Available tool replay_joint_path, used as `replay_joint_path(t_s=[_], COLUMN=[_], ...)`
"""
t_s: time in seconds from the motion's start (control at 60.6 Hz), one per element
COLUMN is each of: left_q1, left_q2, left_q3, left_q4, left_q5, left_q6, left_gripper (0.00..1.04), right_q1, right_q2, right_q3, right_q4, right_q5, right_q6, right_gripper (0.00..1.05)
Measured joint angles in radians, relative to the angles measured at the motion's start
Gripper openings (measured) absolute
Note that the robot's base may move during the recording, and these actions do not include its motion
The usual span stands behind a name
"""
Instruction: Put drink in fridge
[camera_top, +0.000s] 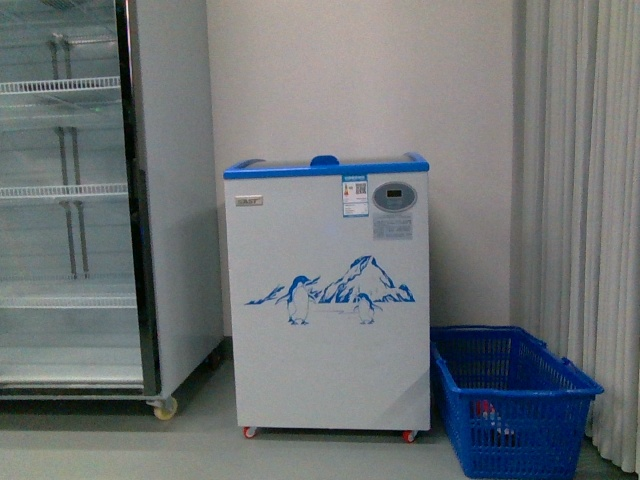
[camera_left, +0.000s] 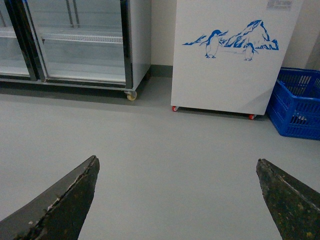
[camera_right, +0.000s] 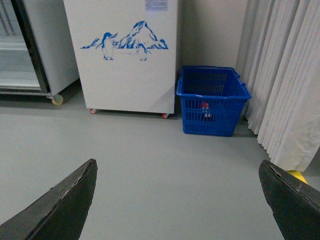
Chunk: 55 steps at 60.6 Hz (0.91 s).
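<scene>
Display cooler (camera_top: 70, 200): 9 o'clock in the front view.
Left gripper (camera_left: 176, 161): fingers spread wide, empty.
Fridge (camera_top: 330, 300): centre, on castors.
Blue basket (camera_top: 520, 440): 4 o'clock, just beside the Fridge.
Drink (camera_right: 204, 107): inside the Blue basket, red showing through the mesh.
Right gripper (camera_right: 177, 163): spread wide, holding nothing.

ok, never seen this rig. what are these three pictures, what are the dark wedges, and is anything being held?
It is a two-armed robot, each arm ending in a gripper. The front view comes from a camera on its body, facing the white penguin fridge, with a tall glass-door cooler beside it and a blue basket on the floor. The other two come from wrist cameras. The dark wedges are the fingers of the left gripper and right gripper, both open and empty above the floor. Something red in the basket is probably the drink.
</scene>
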Motion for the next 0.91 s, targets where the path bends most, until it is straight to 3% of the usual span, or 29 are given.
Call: replay_joint_path(t_s=[0.907], left_q1=[0.0], left_q2=[0.0], left_q3=[0.0], left_q4=[0.0], left_q5=[0.0], left_q6=[0.0], left_gripper=[0.97], right_q1=[0.0], right_q2=[0.0], right_q3=[0.0], right_q4=[0.0], right_q5=[0.0], right_q6=[0.0], right_gripper=[0.97])
